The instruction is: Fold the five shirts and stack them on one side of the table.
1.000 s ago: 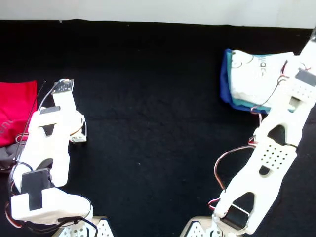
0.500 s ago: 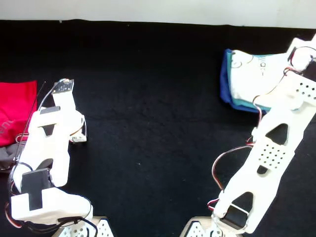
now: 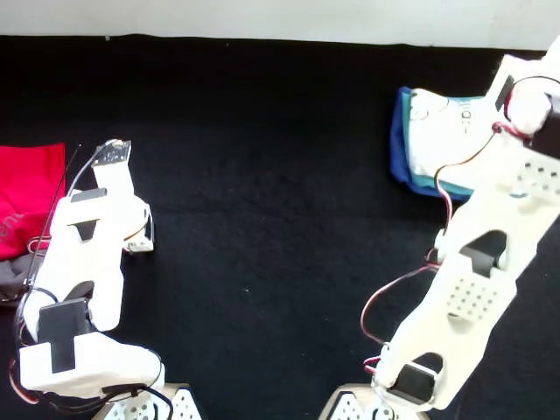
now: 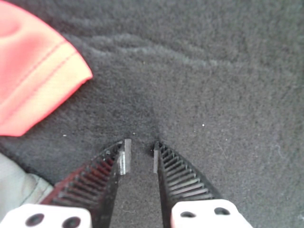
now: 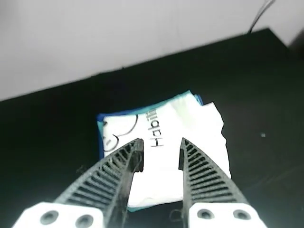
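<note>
- Hovering above the stack (image 3: pixel 437 144) at the far right of the table (image 3: pixel 262 175), the right gripper (image 5: pixel 160 154) holds nothing. Its jaws stand a narrow gap apart.
- The stack is folded. A white shirt (image 3: pixel 446 131) lies on top, a teal shirt (image 3: pixel 429 181) shows as a thin edge beneath it, and a blue shirt (image 3: pixel 400 149) at the bottom sticks out on the side toward the table's middle.
- The white shirt carries dark print: a short row of letters with a curved line drawing beside it. In the right wrist view the print lies just past the right gripper's tips.
- The right arm (image 3: pixel 481 262) runs from its base at the near edge up along the table's right side, with its wrist over the stack's right edge.
- The left gripper (image 4: pixel 140 154) sits low over the black table top. Its jaws are only slightly apart and nothing is between them. Whether the tips touch the surface cannot be told.
- A red shirt (image 3: pixel 26 197) lies at the table's left edge, beside the left arm (image 3: pixel 83 254). In the left wrist view its rounded, stitched hem is near the left gripper's tips but apart from them.
- A pale mark on the red shirt's near part is too small to read.
- A grey shirt (image 3: pixel 9 278) shows just nearer than the red one, at the left edge and partly behind the left arm.
- The left arm reaches forward from its base at the near left.
</note>
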Available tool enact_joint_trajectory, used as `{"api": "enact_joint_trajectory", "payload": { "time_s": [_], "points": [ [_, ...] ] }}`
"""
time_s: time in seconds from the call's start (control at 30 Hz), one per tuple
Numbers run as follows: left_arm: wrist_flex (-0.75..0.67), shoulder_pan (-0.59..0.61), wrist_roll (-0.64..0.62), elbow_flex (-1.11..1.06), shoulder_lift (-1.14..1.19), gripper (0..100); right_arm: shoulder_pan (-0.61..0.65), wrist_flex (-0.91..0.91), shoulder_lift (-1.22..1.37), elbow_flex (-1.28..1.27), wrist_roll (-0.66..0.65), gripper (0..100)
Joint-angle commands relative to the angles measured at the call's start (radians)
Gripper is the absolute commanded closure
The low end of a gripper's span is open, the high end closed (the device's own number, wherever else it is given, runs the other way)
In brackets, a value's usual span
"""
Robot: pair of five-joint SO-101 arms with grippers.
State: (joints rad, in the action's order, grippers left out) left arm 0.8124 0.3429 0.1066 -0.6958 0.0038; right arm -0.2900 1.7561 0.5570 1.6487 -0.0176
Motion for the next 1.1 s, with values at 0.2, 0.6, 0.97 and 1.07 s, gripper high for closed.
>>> {"api": "enact_joint_trajectory", "payload": {
  "time_s": [0.2, 0.6, 0.97, 1.07],
  "points": [
    [-0.021, 0.007, -0.011, -0.005, 0.002, 90, 0.09, 0.012, -0.55, -0.59, 0.009, 87.2],
    [-0.021, 0.007, -0.011, -0.005, 0.002, 90, 0.196, -0.438, -1.122, -1.949, -0.014, 90.9],
    [-0.021, 0.007, -0.011, -0.005, 0.002, 90, 0.277, -0.967, -1.415, -2.819, -0.137, 90.7],
    [-0.021, 0.007, -0.009, -0.005, 0.002, 90, 0.277, -1.049, -1.417, -2.905, -0.137, 90.7]
  ]
}}
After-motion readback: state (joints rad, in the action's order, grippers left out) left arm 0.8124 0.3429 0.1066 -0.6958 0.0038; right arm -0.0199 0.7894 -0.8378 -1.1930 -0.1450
